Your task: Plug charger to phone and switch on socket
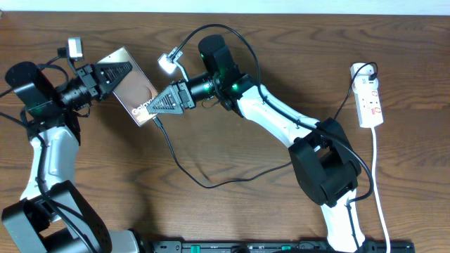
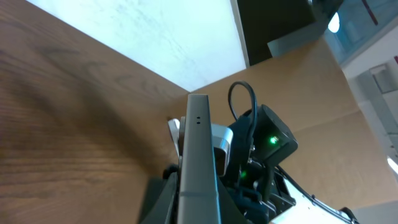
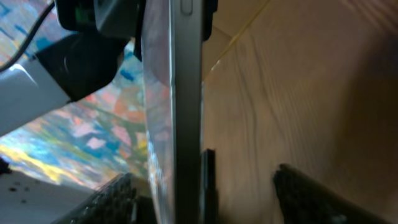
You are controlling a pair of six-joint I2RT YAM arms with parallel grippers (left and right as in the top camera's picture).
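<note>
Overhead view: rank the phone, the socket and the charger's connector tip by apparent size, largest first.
1. phone, though partly covered and possibly raised nearer the camera.
2. socket, slightly smaller.
3. charger's connector tip, tiny, mostly hidden at the right end effector.

A brown wooden surface [image 1: 232,211] with a fine, streaky grain fills almost the whole overhead view. A pale strip [image 1: 295,5] runs along its far edge. A black rail [image 1: 281,246] carrying small green markings lies along the near edge. In the left wrist view the same wood grain shows blurred, and behind it stands a white panel [image 2: 143,37]. Next to that is a dark panel [image 2: 273,25], with a tan, cardboard-like board [image 2: 311,93] below it. The right wrist view shows the wood close up, crossed by a thin pale seam [image 3: 239,37].
</note>
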